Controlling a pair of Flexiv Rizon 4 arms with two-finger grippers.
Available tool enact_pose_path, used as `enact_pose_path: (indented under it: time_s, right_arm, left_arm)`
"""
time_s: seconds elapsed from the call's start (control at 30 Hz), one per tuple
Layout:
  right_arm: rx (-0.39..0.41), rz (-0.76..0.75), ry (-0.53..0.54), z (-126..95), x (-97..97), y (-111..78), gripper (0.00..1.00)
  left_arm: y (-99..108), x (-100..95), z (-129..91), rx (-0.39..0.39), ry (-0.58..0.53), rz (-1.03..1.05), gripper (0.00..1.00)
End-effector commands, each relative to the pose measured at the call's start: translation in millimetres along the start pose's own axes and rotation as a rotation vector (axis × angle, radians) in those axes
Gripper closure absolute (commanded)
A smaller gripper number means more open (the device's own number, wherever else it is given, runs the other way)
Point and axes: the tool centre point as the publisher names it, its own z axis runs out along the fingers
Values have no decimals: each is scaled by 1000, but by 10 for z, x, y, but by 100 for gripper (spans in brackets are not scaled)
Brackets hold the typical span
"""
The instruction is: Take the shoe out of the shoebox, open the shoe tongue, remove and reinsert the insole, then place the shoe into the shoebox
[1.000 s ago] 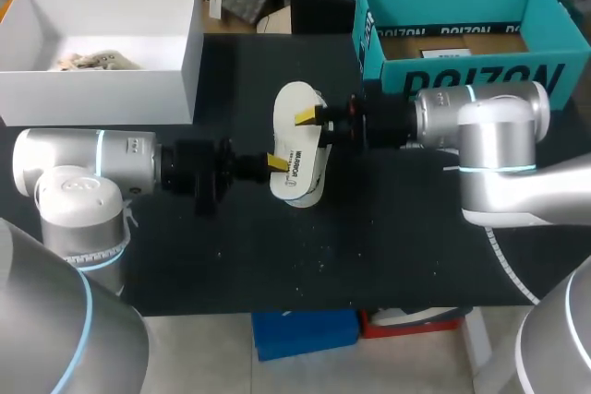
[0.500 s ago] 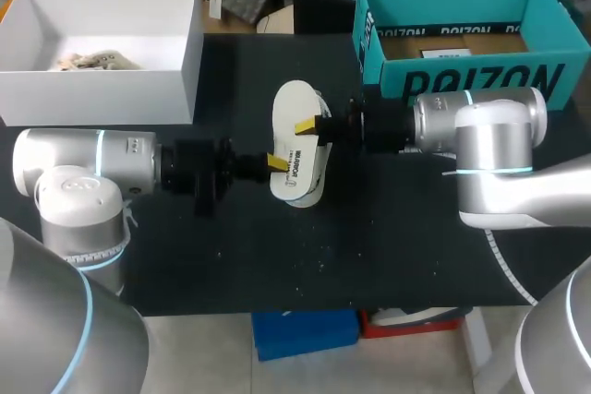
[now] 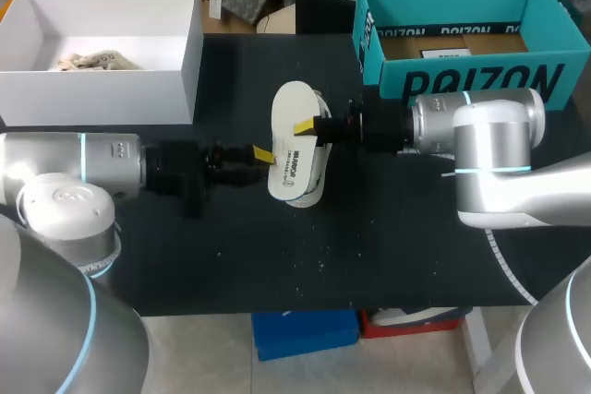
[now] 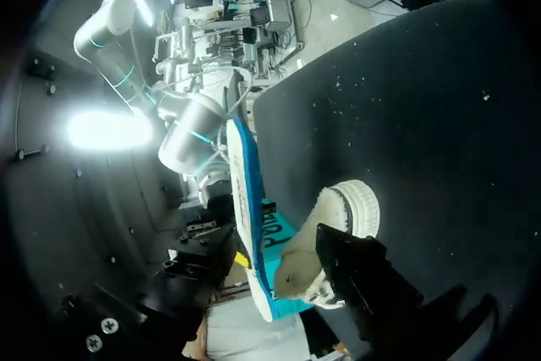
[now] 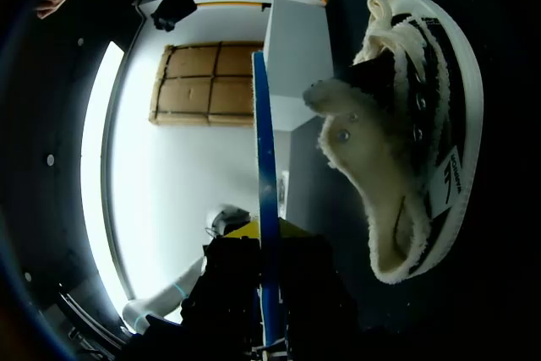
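A white insole with a blue underside hangs over the shoe at the table's middle. My right gripper is shut on the insole's right edge; in the right wrist view the insole runs edge-on between its fingers. The white shoe with black stripes and fleece lining stands upright on its sole below that gripper. My left gripper is open just left of the insole. In the left wrist view the insole stands edge-on between its spread fingers, with the shoe ahead.
The teal shoebox stands open at the back right, just behind my right arm. A white box holding crumpled paper sits at the back left. The black table stretches out in front of the shoe.
My left gripper has let go of the insole and drawn back to the left. My right gripper closed on the insole's right edge and keeps hold of it.
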Motion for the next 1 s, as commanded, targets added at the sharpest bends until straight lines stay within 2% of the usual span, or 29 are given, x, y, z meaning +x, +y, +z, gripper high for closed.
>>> enact_pose_path:
  time_s: [0.03,0.1,0.27,0.43,1.0]
  right_arm:
    - [-2,1,-2,11,-4,-6,100]
    - [-2,1,-2,11,-4,-6,100]
    - [-2,1,-2,11,-4,-6,100]
    - [-2,1,-2,11,-4,-6,100]
    - [-2,1,-2,11,-4,-6,100]
  left_arm:
    - [-107,-236,-224,-23,273,74,0]
    - [-108,-362,-248,-24,296,60,0]
    - [-124,-531,-233,-72,580,110,0]
    - [-78,-616,-249,-180,793,159,0]
    - [-78,-616,-249,-180,793,159,0]
